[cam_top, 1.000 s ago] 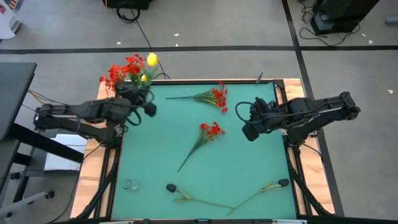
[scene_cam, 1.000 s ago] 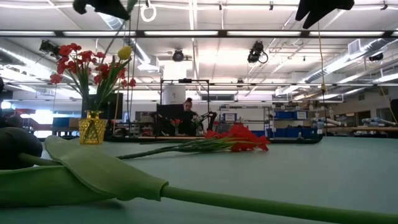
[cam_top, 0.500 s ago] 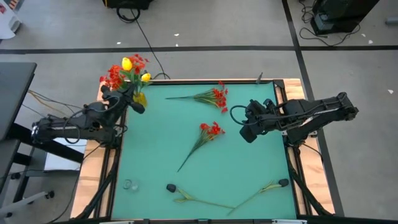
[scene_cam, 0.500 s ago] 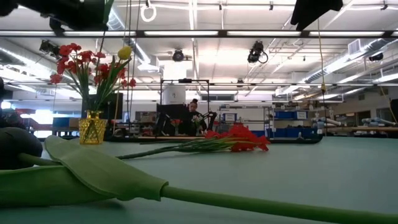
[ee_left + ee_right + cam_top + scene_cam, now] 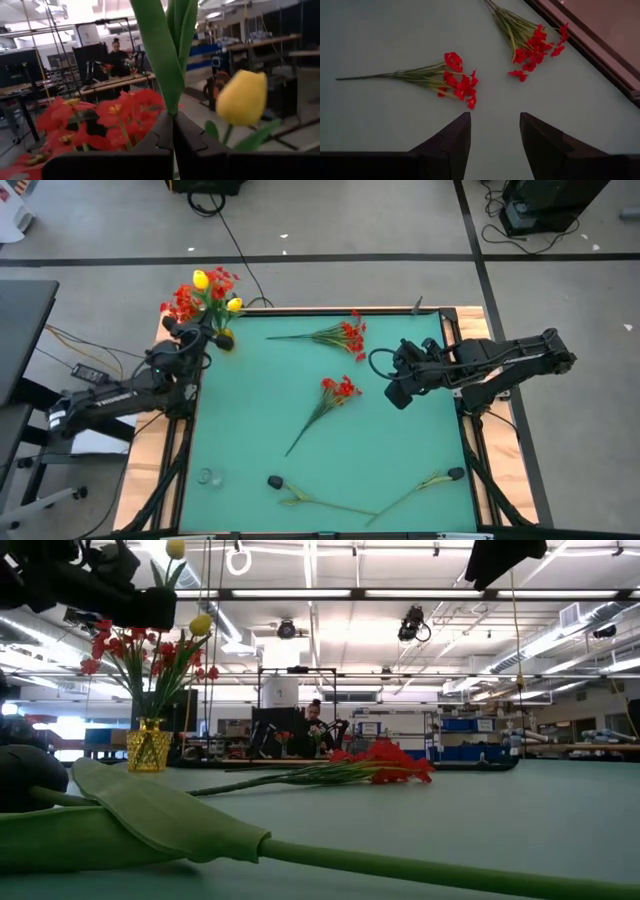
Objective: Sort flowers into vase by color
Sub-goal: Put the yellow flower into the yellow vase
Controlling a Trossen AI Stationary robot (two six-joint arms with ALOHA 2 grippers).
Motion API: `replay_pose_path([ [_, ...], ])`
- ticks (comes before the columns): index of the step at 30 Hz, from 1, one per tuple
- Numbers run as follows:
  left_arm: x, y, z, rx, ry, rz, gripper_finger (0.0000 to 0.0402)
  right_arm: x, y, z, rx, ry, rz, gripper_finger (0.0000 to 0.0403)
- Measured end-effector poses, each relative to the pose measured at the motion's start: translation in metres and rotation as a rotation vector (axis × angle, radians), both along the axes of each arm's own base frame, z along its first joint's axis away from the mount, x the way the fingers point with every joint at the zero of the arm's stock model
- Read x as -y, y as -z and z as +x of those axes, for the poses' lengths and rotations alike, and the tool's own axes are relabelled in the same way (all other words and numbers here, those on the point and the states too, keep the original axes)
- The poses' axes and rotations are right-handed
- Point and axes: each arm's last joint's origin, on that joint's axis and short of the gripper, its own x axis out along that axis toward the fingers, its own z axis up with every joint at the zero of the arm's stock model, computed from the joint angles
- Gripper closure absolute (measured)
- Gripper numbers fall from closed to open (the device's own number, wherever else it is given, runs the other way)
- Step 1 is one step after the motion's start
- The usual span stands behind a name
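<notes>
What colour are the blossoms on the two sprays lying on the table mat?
Bright red, on both sprays; clearest in the right wrist view.

Two red flower sprays lie apart on the green table, one with its stem stretched sideways, the other near the table's dark edge, seen past the right gripper with its fingers spread
</notes>
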Motion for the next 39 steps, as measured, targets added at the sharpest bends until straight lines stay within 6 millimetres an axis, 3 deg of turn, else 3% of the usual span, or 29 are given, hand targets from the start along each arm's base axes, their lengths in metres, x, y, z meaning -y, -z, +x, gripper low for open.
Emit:
replay_pose_path([
  [19,-0.018,0.033,-0.009,0.069,0.015,-0.055,0.0395,0.004,0.000,0.003,0.017,0.002,0.052,0.0224],
  [25,-0.018,0.034,-0.009,0.093,0.017,-0.060,0.0387,0.008,-0.001,0.004,0.023,0.020,0.054,0.0224],
  [32,-0.020,0.025,-0.008,0.063,-0.014,-0.200,0.0305,0.013,0.000,0.005,0.015,0.029,0.104,0.0224],
  [39,-0.018,-0.004,-0.011,0.076,-0.040,-0.346,0.0209,0.017,0.000,0.007,0.028,0.034,0.189,0.0224],
])
